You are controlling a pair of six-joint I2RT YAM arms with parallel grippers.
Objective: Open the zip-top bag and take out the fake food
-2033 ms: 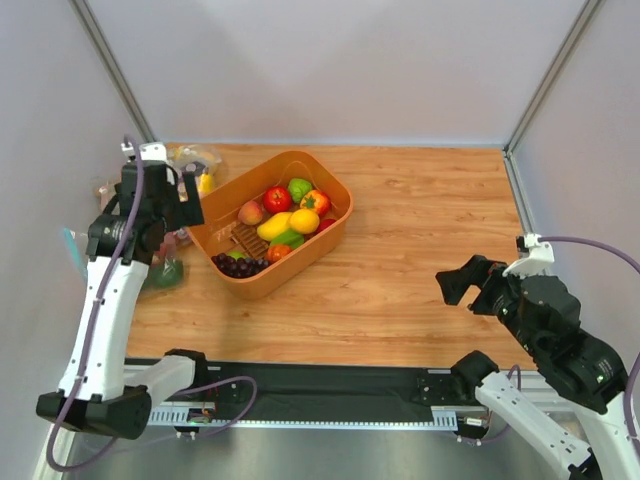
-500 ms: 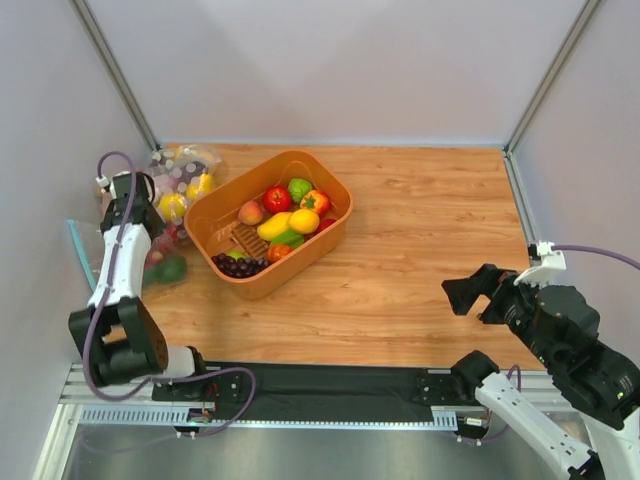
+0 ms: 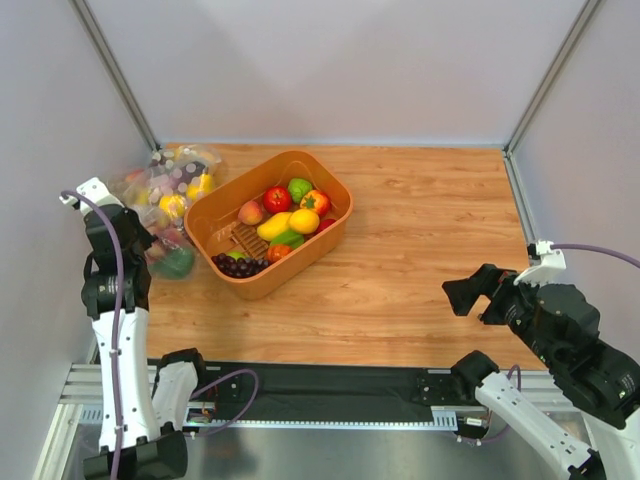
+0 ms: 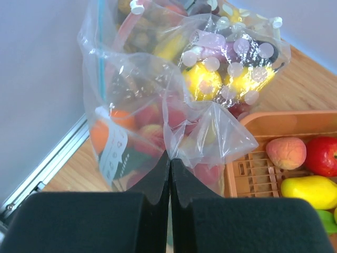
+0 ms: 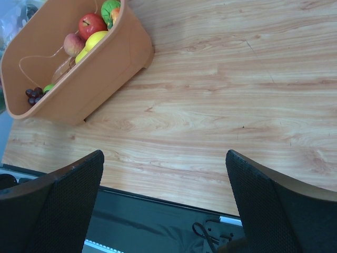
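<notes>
L gripper is pinching a fold of the clear crinkly zip-top bag w/ the teal strip, fingers pressed together on the plastic. The bag is sitting right ahead of that gripper at the far-left of the wooden bench, beside the orange plastic basket. Inside it the fake food is lying: round orange, red pieces, smth dark green. A 2nd clear bag w/ pale dots is lying just behind. R gripper is hovering w/ fingers wide apart over bare bench, well apart from the bag, holding nothing.

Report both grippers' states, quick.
Left gripper: shut, pinching the plastic of the zip-top bag.
Right gripper: open, holding nothing.
</notes>
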